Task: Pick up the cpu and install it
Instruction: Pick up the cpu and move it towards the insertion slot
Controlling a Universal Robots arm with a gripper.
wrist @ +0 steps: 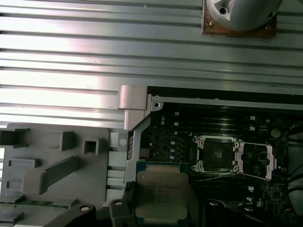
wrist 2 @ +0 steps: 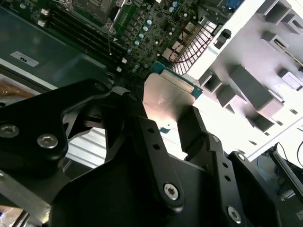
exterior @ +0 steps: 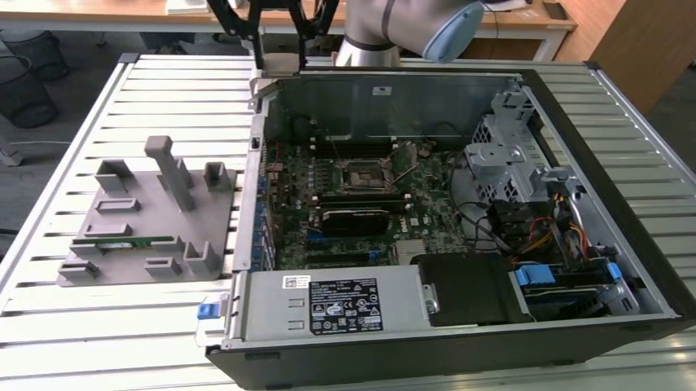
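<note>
Black matte pincer (wrist 2: pixel 161 113) clamped on flat square cpu (wrist 2: pixel 166 97), brushed silvery top, component-studded dark motherboard (wrist 2: pixel 142 28) beyond

Here's a robotics lab with an office feel: a slatted metal worktable (exterior: pixel 120 326) carries an open computer case (exterior: pixel 435 362) and a grey parts fixture (exterior: pixel 109 269). The robot arm (exterior: pixel 397 24) stands at twelve o'clock, wire wastebaskets (exterior: pixel 24 90) sit at ten o'clock, and a wooden desk (exterior: pixel 533 32) runs behind.

exterior view: high, angled down on computer case (exterior: pixel 392 90) | both wrist views: close overhead, sharing motherboard (wrist: pixel 175 137) (wrist 2: pixel 142 28)
</note>
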